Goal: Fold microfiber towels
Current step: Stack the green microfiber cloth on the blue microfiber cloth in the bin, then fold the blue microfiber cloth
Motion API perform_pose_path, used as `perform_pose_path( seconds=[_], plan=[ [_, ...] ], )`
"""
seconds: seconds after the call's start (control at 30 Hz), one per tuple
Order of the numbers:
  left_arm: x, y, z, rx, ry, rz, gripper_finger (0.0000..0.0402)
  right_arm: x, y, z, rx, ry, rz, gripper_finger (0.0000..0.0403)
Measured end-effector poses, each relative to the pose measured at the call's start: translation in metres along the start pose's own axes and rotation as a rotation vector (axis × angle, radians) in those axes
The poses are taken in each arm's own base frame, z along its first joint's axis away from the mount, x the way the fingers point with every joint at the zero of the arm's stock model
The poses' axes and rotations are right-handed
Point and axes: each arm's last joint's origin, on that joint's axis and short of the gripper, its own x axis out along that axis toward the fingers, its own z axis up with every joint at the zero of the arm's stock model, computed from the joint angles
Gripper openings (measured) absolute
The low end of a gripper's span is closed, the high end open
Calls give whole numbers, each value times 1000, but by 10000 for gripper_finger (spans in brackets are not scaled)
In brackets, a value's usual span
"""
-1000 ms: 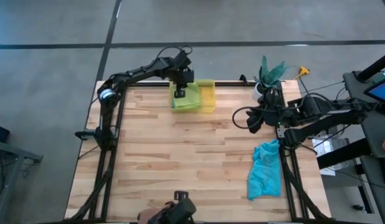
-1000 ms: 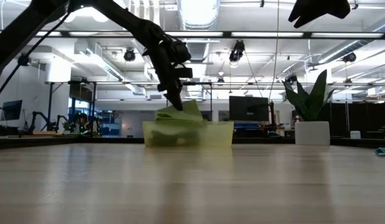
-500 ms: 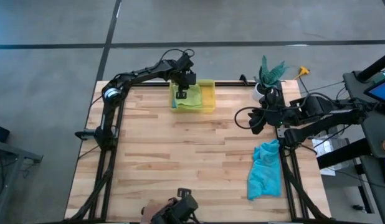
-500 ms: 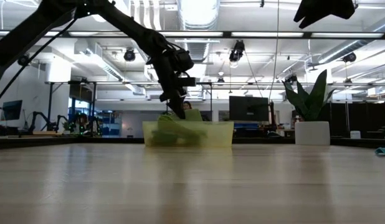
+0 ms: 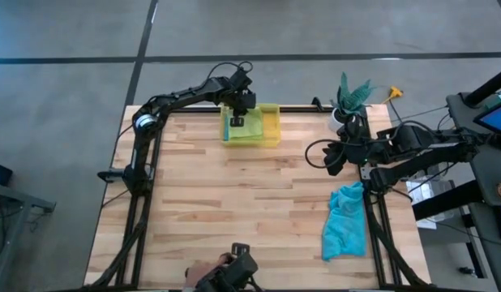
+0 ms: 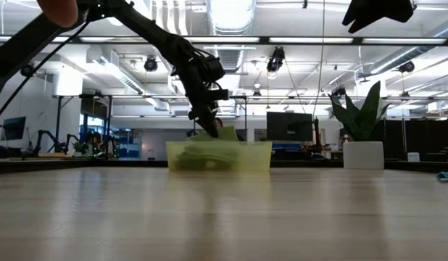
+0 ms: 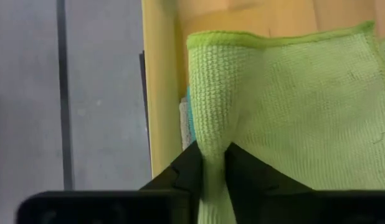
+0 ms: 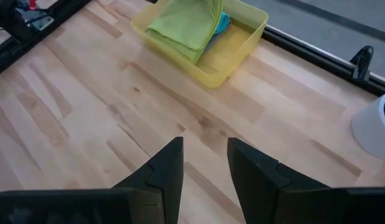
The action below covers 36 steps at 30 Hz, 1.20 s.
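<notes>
The yellow bin [image 5: 271, 130] stands at the table's far edge. In it lies the folded lime green towel [image 5: 244, 131], on top of a teal towel [image 8: 222, 22] and a grey one [image 7: 183, 115]. My left gripper [image 5: 238, 122] reaches down into the bin and is shut on the green towel [image 7: 292, 112]. Another teal towel [image 5: 345, 221] lies crumpled at the table's right edge. My right gripper [image 8: 205, 162] hangs open over the table's right side [image 5: 330, 156], with nothing between its fingers. My left gripper pinches a raised ridge of the lime green towel [image 7: 209, 140] between its two fingers, close to one hemmed edge. The fingers slant down from above. The rest of the towel lies spread in the bin on the other towels, slack.
A white pot with a plant [image 5: 348, 101] stands at the far right corner. A person's hand [image 5: 203, 272] is at the camera mount on the near edge. Bare wood lies between the bin and the teal towel.
My left gripper has sunk toward the bin with the green towel. The towel stood heaped above the bin's rim and over its near wall. It now lies lower, inside the bin.
</notes>
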Motion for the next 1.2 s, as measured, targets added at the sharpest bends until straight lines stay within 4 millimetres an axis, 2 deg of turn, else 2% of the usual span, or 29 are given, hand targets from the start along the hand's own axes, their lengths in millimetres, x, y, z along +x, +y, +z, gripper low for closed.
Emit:
perform_pose_path(
  seconds=[0.23,0.43,0.6,0.77,0.87,1.03,1.2],
  plan=[
    [0,0,0,-1,5,2,120,1,0,-1,-3,3,-4,121],
    [-6,2,-1,-46,55,67,152,3,0,-2,1,7,-7,121],
    [-20,0,3,-195,21,47,157,3,0,-3,0,8,-10,121],
    [-17,-16,7,-300,16,-93,157,9,-1,-8,5,22,-27,121],
    [-18,-23,11,-337,32,-113,157,15,-2,-12,53,35,-46,121],
    [-31,-27,19,-340,-4,-110,157,24,-3,-20,86,51,-71,121],
    [-27,-37,11,-347,71,-185,157,29,-2,-24,119,47,-68,121]
  ],
)
